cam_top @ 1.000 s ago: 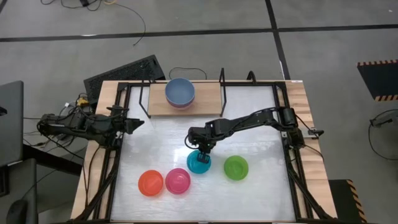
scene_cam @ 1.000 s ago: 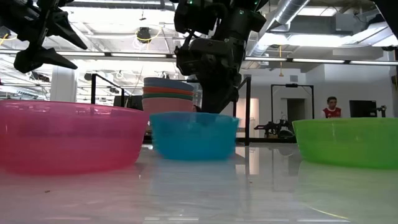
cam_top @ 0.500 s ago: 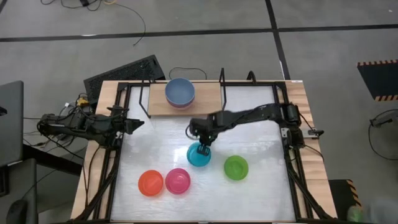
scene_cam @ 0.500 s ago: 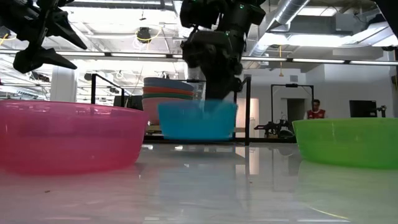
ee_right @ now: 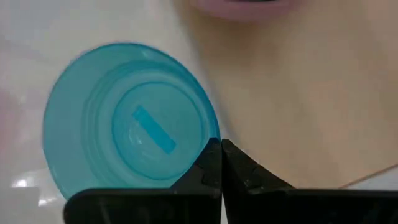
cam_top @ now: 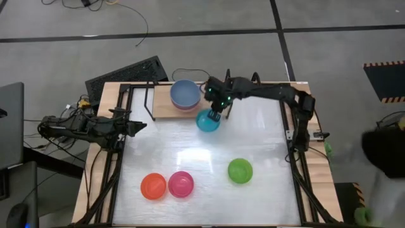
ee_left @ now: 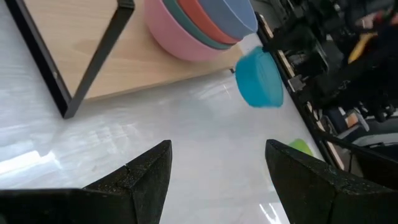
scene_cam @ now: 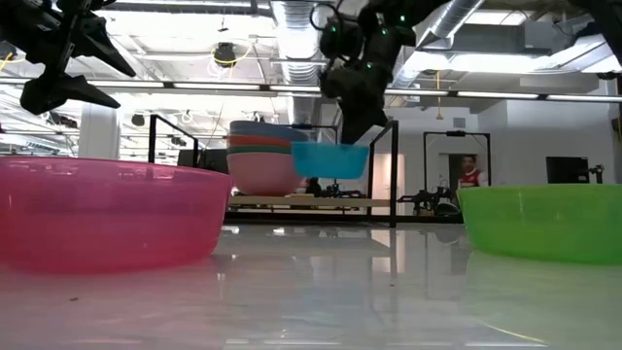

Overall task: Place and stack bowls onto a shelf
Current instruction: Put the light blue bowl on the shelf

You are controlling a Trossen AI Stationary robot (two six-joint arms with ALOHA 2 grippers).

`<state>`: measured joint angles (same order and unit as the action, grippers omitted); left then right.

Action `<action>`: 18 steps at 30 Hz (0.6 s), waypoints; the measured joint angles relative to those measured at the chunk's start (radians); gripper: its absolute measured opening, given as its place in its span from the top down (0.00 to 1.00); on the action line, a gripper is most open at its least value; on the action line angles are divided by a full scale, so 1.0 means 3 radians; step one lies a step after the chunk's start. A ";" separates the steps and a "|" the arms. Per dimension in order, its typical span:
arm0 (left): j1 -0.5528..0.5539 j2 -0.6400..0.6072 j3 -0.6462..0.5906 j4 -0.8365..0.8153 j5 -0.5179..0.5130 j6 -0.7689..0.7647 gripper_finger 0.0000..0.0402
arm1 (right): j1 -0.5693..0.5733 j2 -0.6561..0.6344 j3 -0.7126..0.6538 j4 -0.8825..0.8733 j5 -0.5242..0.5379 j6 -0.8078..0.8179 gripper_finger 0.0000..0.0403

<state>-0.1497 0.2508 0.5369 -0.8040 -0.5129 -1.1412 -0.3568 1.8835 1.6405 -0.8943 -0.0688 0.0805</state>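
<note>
My right gripper (cam_top: pixel 217 113) is shut on a teal bowl (cam_top: pixel 208 121), which hangs in the air at the front edge of the light-wood shelf (cam_top: pixel 163 107), just right of the stack. That stack of bowls (cam_top: pixel 183 94), grey-blue on top and pale pink at the bottom (scene_cam: pixel 260 170), stands on the shelf board (scene_cam: pixel 321 201). An orange bowl (cam_top: pixel 153 186), a magenta bowl (cam_top: pixel 181 183) and a lime bowl (cam_top: pixel 240 170) stand upright on the white tabletop near its front. My left gripper (ee_left: pixel 217 149) waits open at the table's left edge. My right gripper pinches the teal bowl's rim (ee_right: pixel 210 138) between its two fingers, one finger inside the bowl and one outside. The fingers (ee_right: pixel 235 167) come from above, slanting down. The bowl (scene_cam: pixel 330 160) hangs upright below them, clear of the table and the shelf.
Black metal rails (cam_top: pixel 297 171) run along the table's sides, and the shelf's thin black uprights (cam_top: pixel 226 95) rise beside the held bowl. A keyboard (cam_top: pixel 126 73) lies beyond the far left corner. A person (scene_cam: pixel 471 175) stands far off in the room.
My right gripper, still shut on the teal bowl, has lifted it off the tabletop and carried it up and toward the far edge. The bowl, which stood between the magenta and lime bowls, now hangs clear beside the stack at the shelf's front.
</note>
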 joint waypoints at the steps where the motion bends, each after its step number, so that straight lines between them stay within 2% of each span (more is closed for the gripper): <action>1: 0.0000 -0.0001 0.0000 0.0000 -0.0009 0.0000 0.39 | -0.0058 0.0001 0.0000 -0.0006 0.0000 -0.0086 0.96; 6: 0.0000 0.0000 0.0000 0.0000 -0.0040 -0.0085 0.39 | -0.0256 0.0055 0.0000 0.0000 0.0038 -0.0286 0.96; 14: 0.0000 -0.0001 0.0000 0.0001 -0.0186 -0.0115 0.39 | -0.0173 0.0067 0.0120 0.0116 0.0024 -0.0813 0.96; 18: -0.0001 0.0000 0.0000 0.0001 -0.0262 -0.0199 0.39 | -0.0255 0.0066 0.0132 0.0182 0.0069 -0.1095 0.96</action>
<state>-0.1501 0.2508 0.5369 -0.8036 -0.5915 -1.2010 -0.4333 1.9033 1.6802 -0.8398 -0.0482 -0.2479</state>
